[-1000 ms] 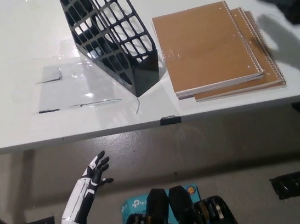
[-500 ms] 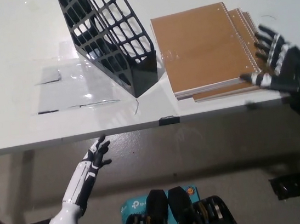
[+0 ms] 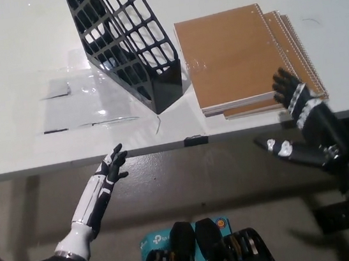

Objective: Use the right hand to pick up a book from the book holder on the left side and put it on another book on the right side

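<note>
Three brown books (image 3: 242, 54) stacked on the white tabletop (image 3: 11, 62), just right of the black mesh holder (image 3: 127, 40). Top book lies slightly left of the lower ones. Right hand (image 3: 299, 124) at the tabletop's front edge, near the stack's lower right corner, fingers spread, holding nothing. Left hand (image 3: 112, 167) below the tabletop edge, fingers apart, empty.

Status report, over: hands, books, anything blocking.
Right robot hand open, empty, at the table edge by the books. Left robot hand open, below the table. Three notebooks stacked right of the holder. Nothing in the way.
</note>
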